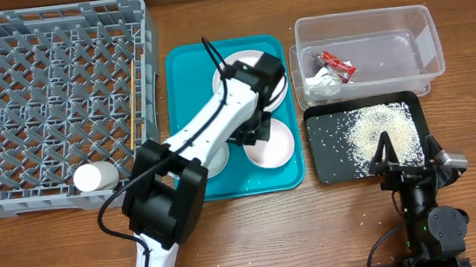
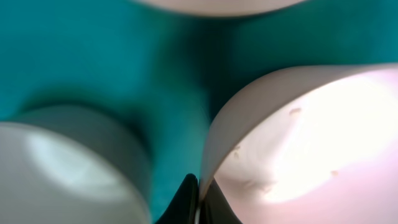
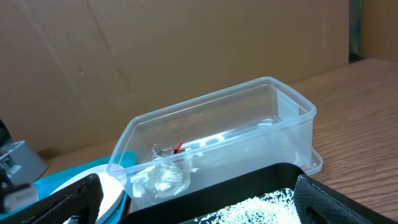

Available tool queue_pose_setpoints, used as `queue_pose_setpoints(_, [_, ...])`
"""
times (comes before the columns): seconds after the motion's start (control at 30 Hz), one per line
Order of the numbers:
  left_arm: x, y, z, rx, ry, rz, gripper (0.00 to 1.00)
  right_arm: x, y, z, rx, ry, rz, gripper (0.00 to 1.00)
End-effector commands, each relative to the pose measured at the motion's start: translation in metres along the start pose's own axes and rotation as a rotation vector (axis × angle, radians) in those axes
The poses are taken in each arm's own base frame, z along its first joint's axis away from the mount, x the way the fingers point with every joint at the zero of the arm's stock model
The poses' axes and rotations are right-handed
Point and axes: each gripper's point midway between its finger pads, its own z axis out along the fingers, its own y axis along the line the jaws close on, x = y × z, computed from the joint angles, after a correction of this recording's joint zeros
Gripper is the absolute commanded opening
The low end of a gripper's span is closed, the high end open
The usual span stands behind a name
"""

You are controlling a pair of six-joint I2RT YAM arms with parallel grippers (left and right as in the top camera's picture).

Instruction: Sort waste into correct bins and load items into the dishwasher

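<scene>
On the wooden tabletop (image 1: pixel 317 231), the left end effector (image 2: pixel 199 198) pinches the pink bowl (image 2: pixel 305 137) by its rim. I judge the next move is a level lift toward the grey rack (image 1: pixel 41 91). The right end effector (image 1: pixel 409 150) is spread wide.

dish rack (image 1: pixel 41 91): grey, open lattice grid, upper left of frame
serving tray (image 1: pixel 183 86): plain teal
tub (image 1: pixel 428 41): clear
wrapper (image 1: pixel 336 63): red, printed
paper scrap (image 1: pixel 321 80): white
shallow tray (image 1: pixel 327 167): black, speckled with white rice (image 1: pixel 380 130)
bowl (image 1: pixel 272 145): pale pink
cup (image 1: pixel 95 176): white
chopstick (image 1: pixel 134 95): light wood
table (image 1: pixel 257 237): brown wood grain
</scene>
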Motion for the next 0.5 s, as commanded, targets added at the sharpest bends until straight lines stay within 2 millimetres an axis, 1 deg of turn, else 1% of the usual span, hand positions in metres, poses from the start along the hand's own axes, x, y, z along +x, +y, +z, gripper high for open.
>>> queue_pose_setpoints(0.0, [-0.024,0.034,-0.059,0.004,-0.104,-0.075,0.04,0.001,-0.001,0.000,0.002,-0.005,0.001,1.00])
queue_pose_setpoints(0.1, [-0.030,0.077,-0.104,-0.081,-0.195,-0.151,0.04,0.001,-0.001,0.000,0.002,-0.005,0.001,1.00])
queue_pose_setpoints(0.13, [-0.028,0.097,-0.121,-0.142,-0.235,-0.194,0.04,0.001,-0.001,0.000,0.002,-0.005,0.001,1.00])
queue_pose_setpoints(0.2, [-0.018,0.139,-0.153,-0.289,-0.310,-0.276,0.04,0.001,-0.001,0.000,0.002,-0.005,0.001,1.00])
queue_pose_setpoints(0.3, [0.004,0.194,-0.200,-0.531,-0.426,-0.387,0.04,0.001,-0.001,0.000,0.002,-0.005,0.001,1.00])
queue_pose_setpoints(0.37, [0.017,0.223,-0.229,-0.678,-0.499,-0.431,0.04,0.001,-0.001,0.000,0.002,-0.005,0.001,1.00])
queue_pose_setpoints(0.47, [0.023,0.251,-0.257,-0.828,-0.573,-0.457,0.04,0.001,-0.001,0.000,0.002,-0.005,0.001,1.00])
